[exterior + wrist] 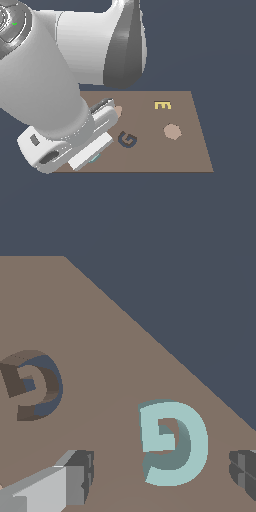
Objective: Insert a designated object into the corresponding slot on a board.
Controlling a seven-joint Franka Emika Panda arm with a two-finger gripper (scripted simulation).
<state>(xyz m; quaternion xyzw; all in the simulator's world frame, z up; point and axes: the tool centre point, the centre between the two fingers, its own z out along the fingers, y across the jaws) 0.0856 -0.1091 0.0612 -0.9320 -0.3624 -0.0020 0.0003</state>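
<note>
Simulated scene, brown board (190,150), flat void

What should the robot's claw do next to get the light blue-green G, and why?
Probably lower straight down and close. In the wrist view the flat light-teal G-shaped block lies on the brown board between the open fingers, not yet gripped, apart from the dark G-shaped recess.

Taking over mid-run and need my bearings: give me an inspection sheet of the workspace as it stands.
Surface: brown board, flat.
Job's things: teal G block lies flat on the board, not in the G slot, which is empty.
Clutter: yellow E block; peach round piece.
Grippers: gripper open, fingers either side of the teal G, not touching it.
Cables: nothing seen.
Surroundings: plain dark blue-grey ground.
</note>
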